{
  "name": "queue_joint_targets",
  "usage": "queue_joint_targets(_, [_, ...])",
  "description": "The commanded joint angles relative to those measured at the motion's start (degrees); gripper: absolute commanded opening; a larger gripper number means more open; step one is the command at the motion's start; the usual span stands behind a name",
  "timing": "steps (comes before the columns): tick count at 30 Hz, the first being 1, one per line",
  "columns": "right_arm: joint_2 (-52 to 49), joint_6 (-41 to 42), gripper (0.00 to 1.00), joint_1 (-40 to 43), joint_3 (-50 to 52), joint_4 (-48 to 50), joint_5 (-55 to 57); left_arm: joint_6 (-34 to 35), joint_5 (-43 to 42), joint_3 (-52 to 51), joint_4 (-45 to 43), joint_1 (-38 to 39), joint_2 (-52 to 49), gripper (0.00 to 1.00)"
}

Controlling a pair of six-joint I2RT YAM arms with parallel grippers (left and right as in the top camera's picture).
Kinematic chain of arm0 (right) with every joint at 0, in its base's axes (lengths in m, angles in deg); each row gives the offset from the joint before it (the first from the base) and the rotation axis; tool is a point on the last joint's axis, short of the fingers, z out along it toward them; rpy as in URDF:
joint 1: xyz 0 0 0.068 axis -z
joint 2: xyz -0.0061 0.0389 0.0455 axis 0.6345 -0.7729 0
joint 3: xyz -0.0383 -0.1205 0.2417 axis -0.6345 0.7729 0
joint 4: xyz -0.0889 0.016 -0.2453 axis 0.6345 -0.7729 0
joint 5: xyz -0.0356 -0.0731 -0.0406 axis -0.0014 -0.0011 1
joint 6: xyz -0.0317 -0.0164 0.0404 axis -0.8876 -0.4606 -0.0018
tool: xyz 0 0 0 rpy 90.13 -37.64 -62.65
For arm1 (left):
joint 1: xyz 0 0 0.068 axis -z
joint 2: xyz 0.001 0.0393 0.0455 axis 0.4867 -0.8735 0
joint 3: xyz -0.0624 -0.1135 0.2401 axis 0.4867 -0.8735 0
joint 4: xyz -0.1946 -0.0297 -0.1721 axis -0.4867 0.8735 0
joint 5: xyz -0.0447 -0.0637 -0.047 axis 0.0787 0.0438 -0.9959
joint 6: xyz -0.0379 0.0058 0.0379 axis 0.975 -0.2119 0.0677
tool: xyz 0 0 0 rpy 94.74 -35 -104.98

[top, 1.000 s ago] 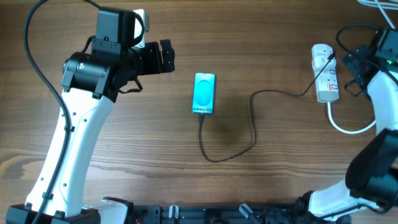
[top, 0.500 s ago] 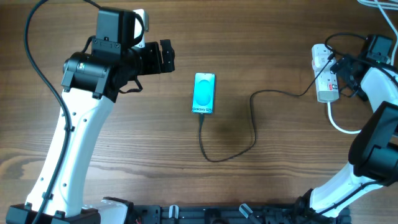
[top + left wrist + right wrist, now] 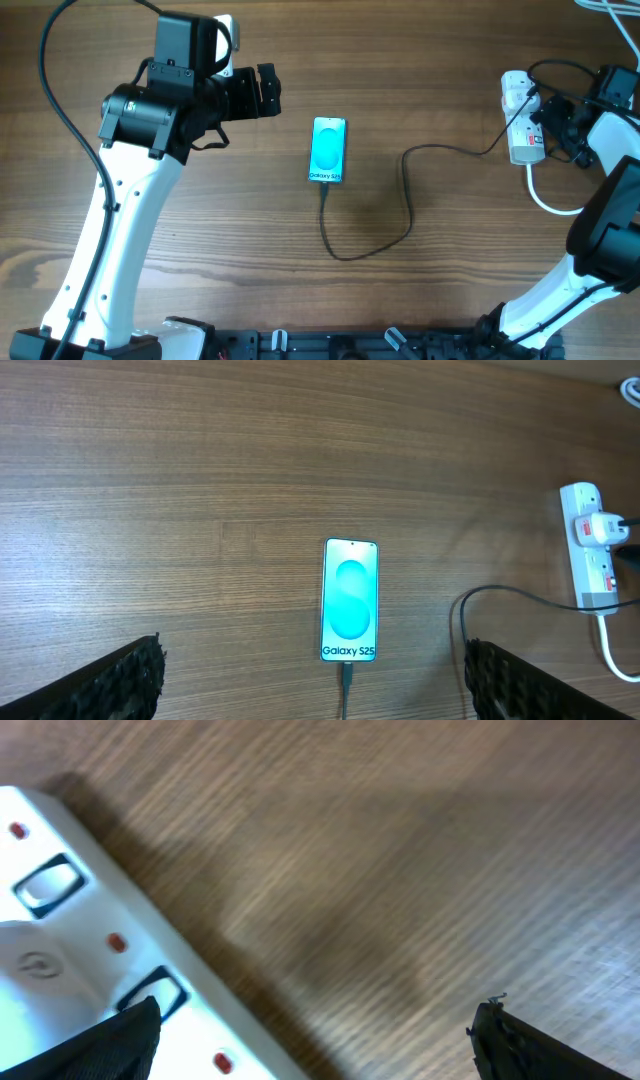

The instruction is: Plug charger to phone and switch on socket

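Observation:
The phone [image 3: 328, 150] lies flat mid-table, its screen lit blue-green; it also shows in the left wrist view [image 3: 350, 600]. The thin black charger cable [image 3: 405, 190] has its tip in the phone's bottom edge [image 3: 345, 678], loops over the table and runs to a white plug in the socket [image 3: 524, 125]. The socket is a white power strip at the far right [image 3: 590, 550]. My left gripper [image 3: 266, 91] is open and empty, up left of the phone. My right gripper [image 3: 556, 122] is open at the socket's right side; its wrist view shows the socket's rocker switches and red marks [image 3: 70, 950] close below.
A thick white cord [image 3: 560, 205] curves from the socket's near end toward the right arm. Black robot cables arch over the socket's far end [image 3: 560, 68]. Bare wooden tabletop [image 3: 450, 280] surrounds the phone.
My right gripper came in from the right edge to the socket's side, then settled slightly down and right. The left arm, phone and cable have not moved.

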Motion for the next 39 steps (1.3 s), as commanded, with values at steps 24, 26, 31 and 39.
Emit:
queue_joint_targets(24, [-4.39,0.31,1.00,0.02,-1.11,2.91,-3.61,-0.28,0.94,-0.35,0.02,-0.09,0.26,1.00])
queue_joint_targets(26, [-4.42,-0.96,1.00,0.02,-1.11,3.10,-6.56,-0.31,0.94,-0.35,0.02,-0.09,0.26,1.00])
queue_joint_targets(31, [-4.50,-0.90,1.00,0.02,-1.11,2.12,-6.86,-0.31,0.94,-0.35,0.02,-0.09,0.26,1.00])
queue_joint_targets(39, [-4.55,-0.74,1.00,0.00,-1.11,0.92,-6.86,-0.28,0.94,-0.35,0.02,-0.09,0.26,1.00])
